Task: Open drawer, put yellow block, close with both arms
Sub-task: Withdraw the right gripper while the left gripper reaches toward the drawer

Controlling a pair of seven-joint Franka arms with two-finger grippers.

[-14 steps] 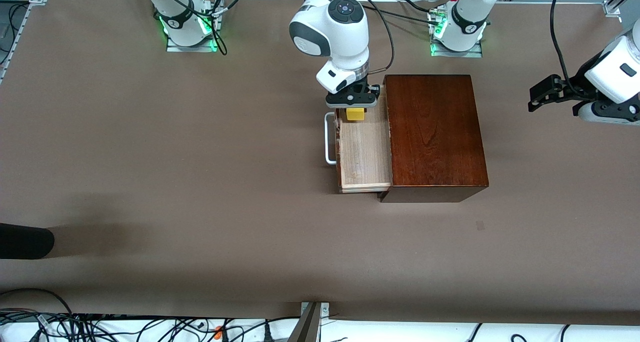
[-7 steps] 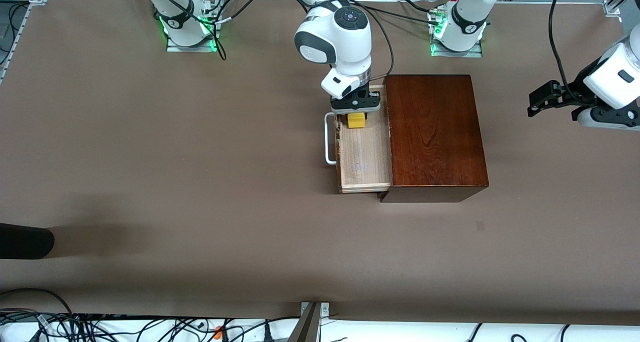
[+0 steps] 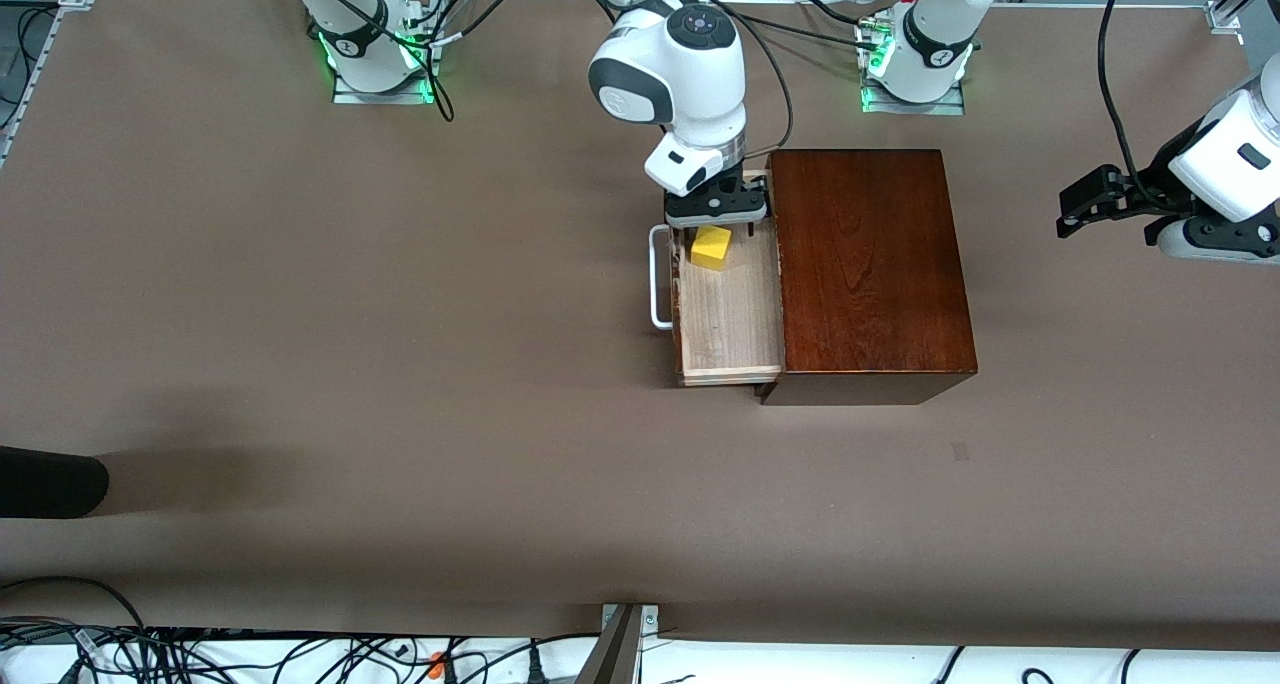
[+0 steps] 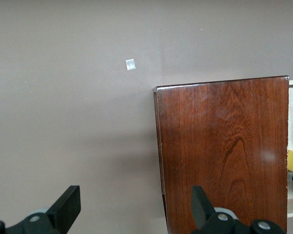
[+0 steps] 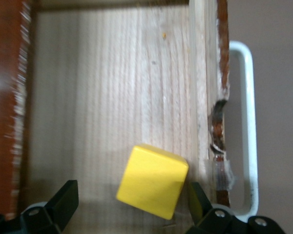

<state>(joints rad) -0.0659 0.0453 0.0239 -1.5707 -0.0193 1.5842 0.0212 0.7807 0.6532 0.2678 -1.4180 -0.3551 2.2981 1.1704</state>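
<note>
The drawer (image 3: 728,309) stands pulled out of the wooden box (image 3: 870,269) on the table (image 3: 400,364), handle (image 3: 657,276) toward the right arm's end. The yellow block (image 3: 711,248) lies tilted in the tray, near its end farther from the front camera. Over it hangs the right end effector (image 3: 716,226), fingers apart and off the block: the placing step appears done. The left end effector (image 4: 132,207), fingers apart, waits over bare table beside the box. Next: likely lift clear, then push the drawer shut.

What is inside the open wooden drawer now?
One small yellow cube lies tilted on the pale light-wood drawer floor, under the open right gripper. The drawer part inside the dark reddish-brown wooden box is hidden.
</note>
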